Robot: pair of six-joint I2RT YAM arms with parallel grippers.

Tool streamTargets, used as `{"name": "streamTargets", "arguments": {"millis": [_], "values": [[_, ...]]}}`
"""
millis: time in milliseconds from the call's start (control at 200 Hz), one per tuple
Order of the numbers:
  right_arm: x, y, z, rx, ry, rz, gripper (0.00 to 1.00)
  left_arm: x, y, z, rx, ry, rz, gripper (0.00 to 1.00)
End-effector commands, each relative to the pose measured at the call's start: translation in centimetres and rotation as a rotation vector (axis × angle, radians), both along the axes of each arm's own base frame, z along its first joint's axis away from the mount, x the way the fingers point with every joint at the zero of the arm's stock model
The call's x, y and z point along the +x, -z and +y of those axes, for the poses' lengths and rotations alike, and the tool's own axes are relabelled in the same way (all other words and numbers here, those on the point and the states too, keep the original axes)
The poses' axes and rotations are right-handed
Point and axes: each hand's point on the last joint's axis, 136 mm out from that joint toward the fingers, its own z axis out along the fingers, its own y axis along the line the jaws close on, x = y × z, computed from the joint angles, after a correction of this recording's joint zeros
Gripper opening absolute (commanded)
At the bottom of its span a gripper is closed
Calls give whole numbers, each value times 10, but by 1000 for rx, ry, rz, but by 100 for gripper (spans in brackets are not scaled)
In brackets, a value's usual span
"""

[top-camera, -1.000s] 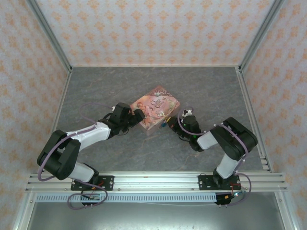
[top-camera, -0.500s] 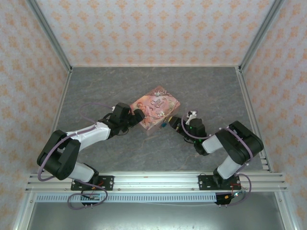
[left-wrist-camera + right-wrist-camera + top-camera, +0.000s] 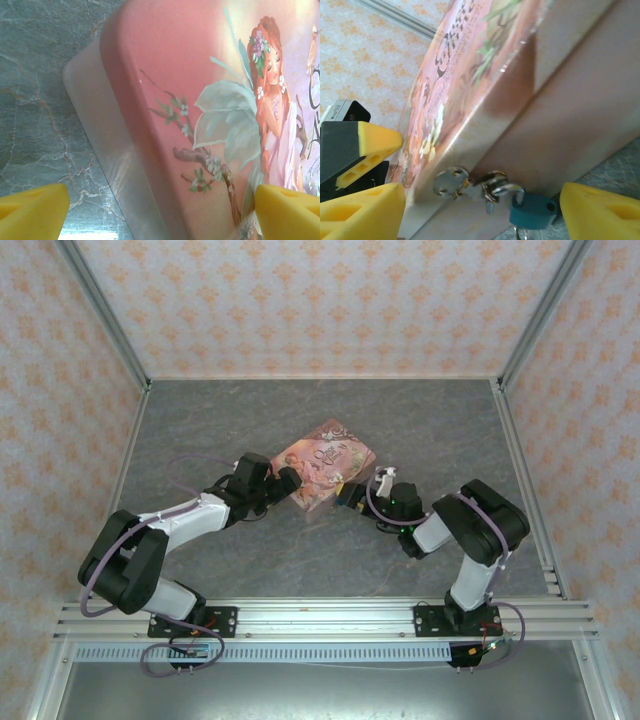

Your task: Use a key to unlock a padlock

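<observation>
The small teal padlock (image 3: pixel 532 210) hangs by its shackle from the metal hasp (image 3: pixel 452 181) on the front wall of the pink illustrated tin (image 3: pixel 325 462). A bit of metal (image 3: pixel 519 233) sticks out below the padlock; I cannot tell whether it is the key. My right gripper (image 3: pixel 480 202) is open, its yellow fingers on either side of the hasp and padlock, touching neither. At the tin's near left corner, my left gripper (image 3: pixel 160 215) is open and straddles that corner (image 3: pixel 150 150). From above, the left gripper (image 3: pixel 289 481) and right gripper (image 3: pixel 352 495) flank the tin.
The tin lies on a grey marbled table (image 3: pixel 230 420) enclosed by patterned walls and aluminium frame posts (image 3: pixel 520 470). The left gripper's yellow finger (image 3: pixel 375 142) shows past the tin in the right wrist view. Open floor lies behind and in front of the tin.
My right gripper has gone from shut to open. Its wrist swung out to the right, then came back close to the tin's front. The left arm and tin have stayed put.
</observation>
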Motion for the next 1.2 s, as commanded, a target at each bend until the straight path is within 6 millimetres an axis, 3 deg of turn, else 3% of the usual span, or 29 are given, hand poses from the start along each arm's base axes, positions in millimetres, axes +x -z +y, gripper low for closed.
{"name": "streamTargets", "arguments": {"millis": [0,155,495,1191], "values": [[4,-21,13,45,-63,-90,80,-45,59,40,187,-26,241,94],[1,-23,20,78,-107,-92,76,-44,59,40,188,-26,242,94],[-8,-22,21,79,-137,-99,53,-43,61,44,193,-33,246,94],[-23,-19,15,56,-156,-103,41,-45,62,49,196,-40,250,94]]}}
